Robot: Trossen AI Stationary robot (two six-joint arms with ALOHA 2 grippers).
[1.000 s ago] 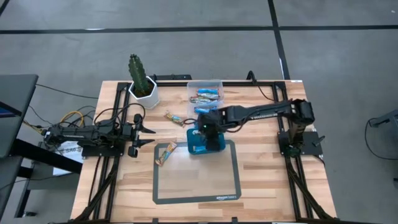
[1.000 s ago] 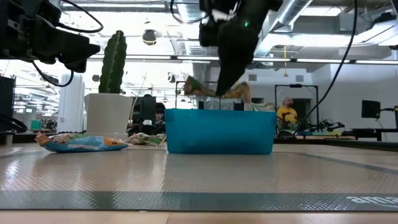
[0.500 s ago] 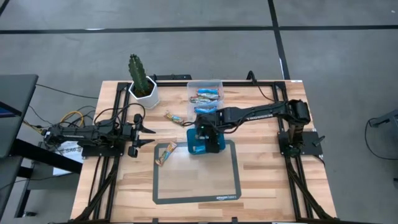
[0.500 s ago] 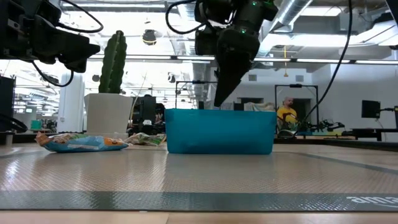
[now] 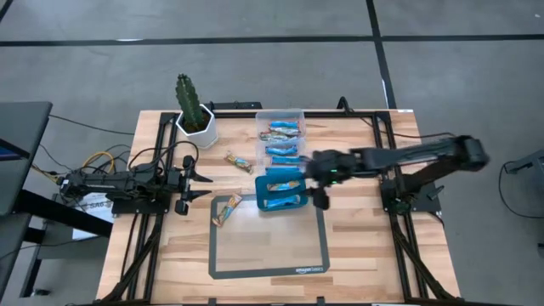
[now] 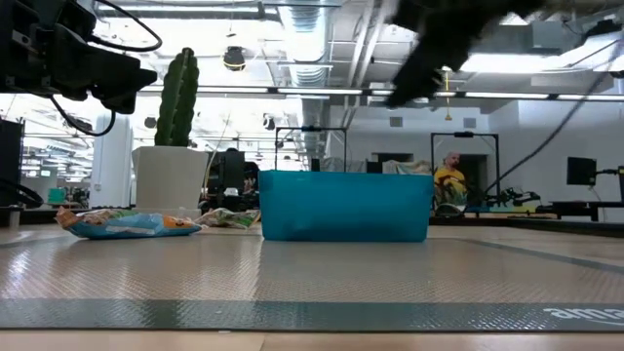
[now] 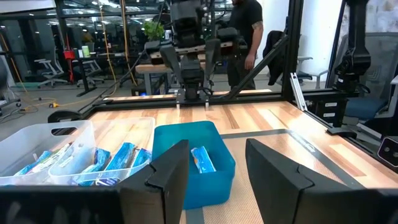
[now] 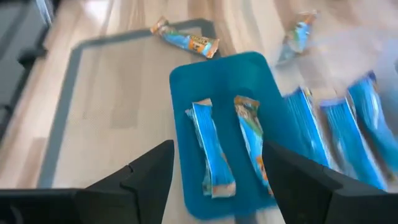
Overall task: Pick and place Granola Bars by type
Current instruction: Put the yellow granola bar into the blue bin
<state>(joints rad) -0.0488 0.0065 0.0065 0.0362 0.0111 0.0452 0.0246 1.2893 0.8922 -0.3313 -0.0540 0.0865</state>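
The right gripper (image 5: 321, 185) hangs open and empty just beside the tray (image 5: 262, 202), which holds two bars (image 8: 212, 157). More bars fill the box (image 5: 280, 119) by the table's far edge; two lie loose. The left gripper (image 5: 202, 177) waits part open, empty

My way over the grey mat's middle lay bare, while the teal tray (image 5: 260, 202), clear box (image 5: 297, 115) and cactus pot (image 5: 195, 127) crowded the table's (image 5: 365, 255) far side.
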